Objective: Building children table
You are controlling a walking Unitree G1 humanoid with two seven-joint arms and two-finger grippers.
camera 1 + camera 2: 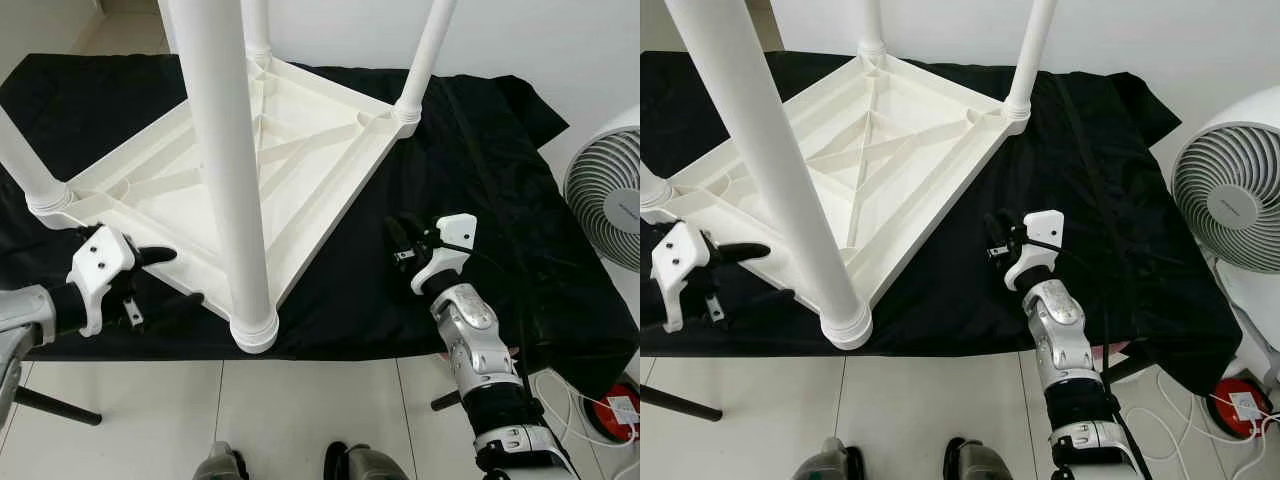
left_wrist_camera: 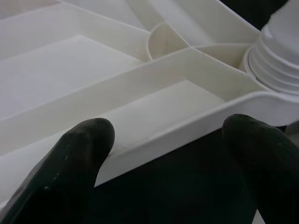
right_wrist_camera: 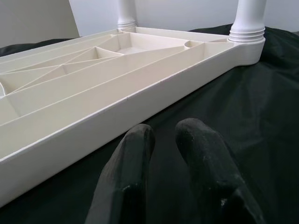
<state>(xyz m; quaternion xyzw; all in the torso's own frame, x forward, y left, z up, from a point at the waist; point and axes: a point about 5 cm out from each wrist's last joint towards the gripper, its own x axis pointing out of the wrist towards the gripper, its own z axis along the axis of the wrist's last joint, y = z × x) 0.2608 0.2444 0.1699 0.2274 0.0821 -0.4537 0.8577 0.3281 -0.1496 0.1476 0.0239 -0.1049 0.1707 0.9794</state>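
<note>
A white plastic children's table (image 1: 310, 205) lies upside down on a black cloth (image 1: 480, 170), its ribbed underside facing up. White legs stand up from its corners: the nearest leg (image 1: 230, 150), a left leg (image 1: 25, 165), a back leg (image 1: 255, 25) and a right leg (image 1: 425, 50). My left gripper (image 1: 172, 277) is open at the table's near left edge, its fingers (image 2: 79, 154) straddling the rim (image 2: 196, 126) close to the nearest leg's threaded collar (image 2: 275, 60). My right gripper (image 1: 400, 242) rests over the cloth just right of the table's long side (image 3: 117, 116), fingers (image 3: 126, 177) together and holding nothing.
A white fan (image 1: 610, 200) stands to the right, off the cloth. Cables and a red device (image 1: 622, 408) lie on the tiled floor at the lower right. The cloth's front edge hangs near my feet (image 1: 350, 465). A dark bar (image 1: 55, 405) crosses the floor at the lower left.
</note>
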